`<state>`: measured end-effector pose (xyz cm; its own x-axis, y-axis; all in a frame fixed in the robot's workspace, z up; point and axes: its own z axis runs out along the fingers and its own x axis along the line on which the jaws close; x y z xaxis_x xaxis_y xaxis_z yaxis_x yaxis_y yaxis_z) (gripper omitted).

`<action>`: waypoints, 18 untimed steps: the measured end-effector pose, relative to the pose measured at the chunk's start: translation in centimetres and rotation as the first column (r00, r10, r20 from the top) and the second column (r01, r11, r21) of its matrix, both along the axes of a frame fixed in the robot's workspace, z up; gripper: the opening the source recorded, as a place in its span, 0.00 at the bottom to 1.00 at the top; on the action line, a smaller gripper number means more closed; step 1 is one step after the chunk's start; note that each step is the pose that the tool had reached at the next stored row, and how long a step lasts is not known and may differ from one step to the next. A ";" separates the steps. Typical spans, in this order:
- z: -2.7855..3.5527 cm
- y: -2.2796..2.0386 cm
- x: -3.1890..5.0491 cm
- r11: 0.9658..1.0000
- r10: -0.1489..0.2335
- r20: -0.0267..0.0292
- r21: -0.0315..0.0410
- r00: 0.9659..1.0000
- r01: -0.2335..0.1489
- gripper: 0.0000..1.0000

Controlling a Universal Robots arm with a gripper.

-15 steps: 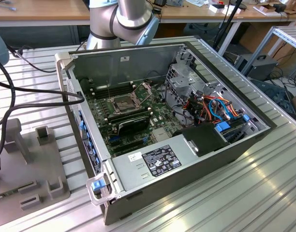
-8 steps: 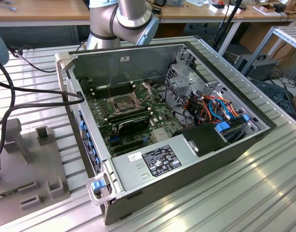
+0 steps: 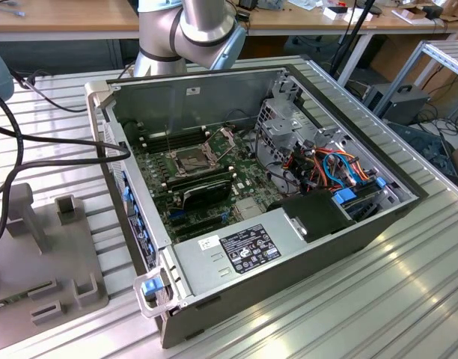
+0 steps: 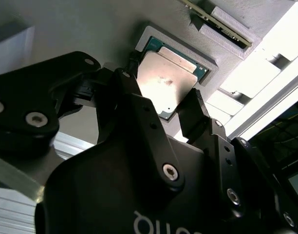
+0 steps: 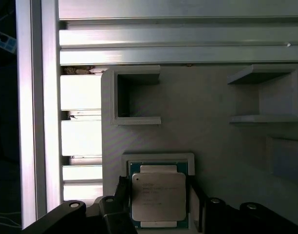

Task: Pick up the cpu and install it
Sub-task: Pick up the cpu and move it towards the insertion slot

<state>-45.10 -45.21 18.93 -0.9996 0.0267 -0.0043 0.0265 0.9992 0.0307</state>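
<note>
The cpu (image 5: 158,196) (image 4: 168,80), a small square chip with a dull silver top, lies flat in a shallow framed recess of a grey holder block (image 5: 212,131) (image 4: 90,29). In both wrist views my gripper (image 5: 158,200) (image 4: 163,87) hangs just over it. The gripper is open, with one black finger (image 5: 121,195) on one side of the chip and the other on the opposite side. In the exterior view the open computer case (image 3: 214,93) lies on the table. Its dark square socket (image 3: 191,158) sits on the green board with the metal frame raised. The arm (image 3: 188,26) reaches off past the case's far side.
The holder block carries raised brackets (image 5: 134,95) and a shelf-like tab (image 5: 263,95) beyond the chip, and ribbed aluminium rails (image 5: 178,44) border it. Inside the case are a black card (image 3: 206,196), a drive cage (image 3: 285,127) and coloured cables (image 3: 341,168). The grey holder block lies at the exterior view's left.
</note>
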 end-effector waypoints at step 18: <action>0.18 0.00 -0.01 1.000 0.000 0.000 0.000 1.000 0.000 0.67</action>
<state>-45.11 -45.20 19.11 -0.9996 0.0267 -0.0044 0.0266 0.9992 0.0308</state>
